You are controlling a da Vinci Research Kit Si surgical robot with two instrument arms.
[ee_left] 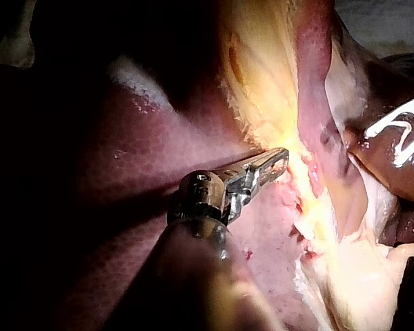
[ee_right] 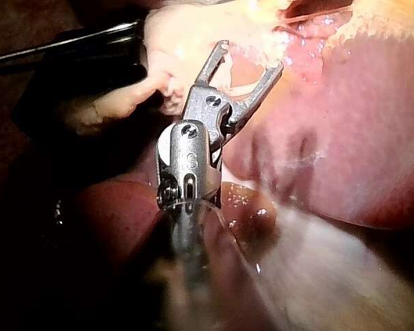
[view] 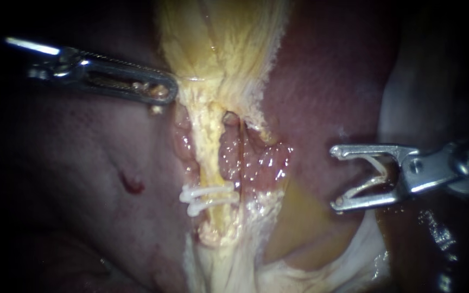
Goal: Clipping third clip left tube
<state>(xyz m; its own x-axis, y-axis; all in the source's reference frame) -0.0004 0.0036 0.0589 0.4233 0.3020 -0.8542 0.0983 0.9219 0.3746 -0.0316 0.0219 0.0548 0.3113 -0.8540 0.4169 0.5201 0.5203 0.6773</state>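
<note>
The left tube [view: 210,154] is a pale yellow strand running down from the gallbladder [view: 223,49]. Two white clips [view: 208,198] sit across it low down, one just under the other. My left instrument [view: 170,92] comes in from the upper left, and its jaws lie together on the yellow tissue edge beside the gallbladder's neck. The left wrist view shows those jaws [ee_left: 283,160] pressed into the same tissue. My right instrument [view: 334,179] stands well right of the tubes with its jaws spread wide. Seated between them is a white V-shaped clip [view: 376,172], also seen in the right wrist view [ee_right: 250,56].
Dark red liver [view: 82,163] fills the left side and bears a small red nick [view: 131,183]. More liver [view: 332,81] lies between the tubes and my right instrument. Glistening pink tissue [view: 256,163] sits just right of the left tube. White membrane [view: 310,271] spreads below.
</note>
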